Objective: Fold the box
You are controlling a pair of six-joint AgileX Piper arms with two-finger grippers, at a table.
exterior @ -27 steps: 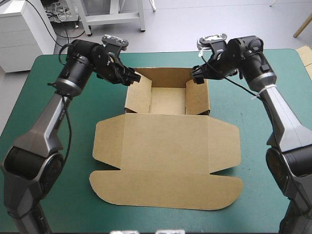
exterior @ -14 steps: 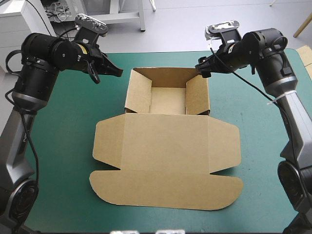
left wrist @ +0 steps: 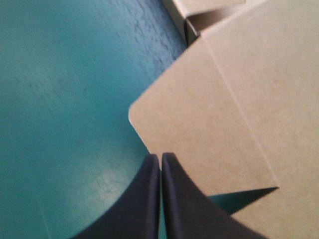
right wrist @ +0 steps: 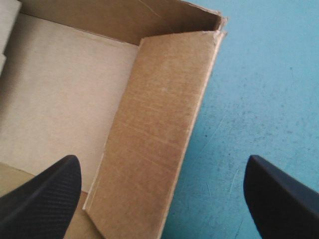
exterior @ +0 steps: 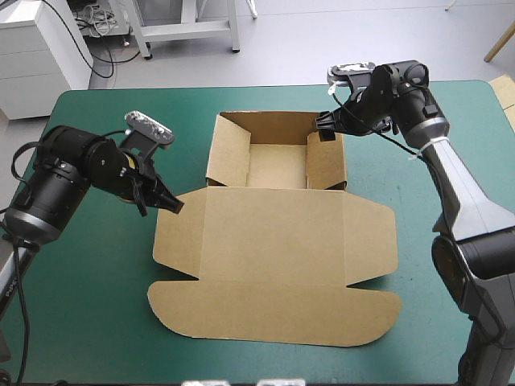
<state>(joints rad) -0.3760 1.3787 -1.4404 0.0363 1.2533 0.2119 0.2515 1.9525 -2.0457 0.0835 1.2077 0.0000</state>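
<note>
Closed left gripper (left wrist: 160, 158) should wedge low under the box's (exterior: 273, 265) left flap (left wrist: 199, 129); open right gripper (right wrist: 162, 164) straddles the right wall (right wrist: 154, 124).

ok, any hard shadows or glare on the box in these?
High view: even light, soft shade inside the box tray, no glare. Left wrist view: dark wedge of shadow under the lid flap beside the shut left hand, faint sheen on the teal-green cover. Right wrist view: shade only in the tray's far corner.

A white cabinet (exterior: 40, 56) and a white frame (exterior: 185, 30) stand on grey floor (exterior: 338, 32).
</note>
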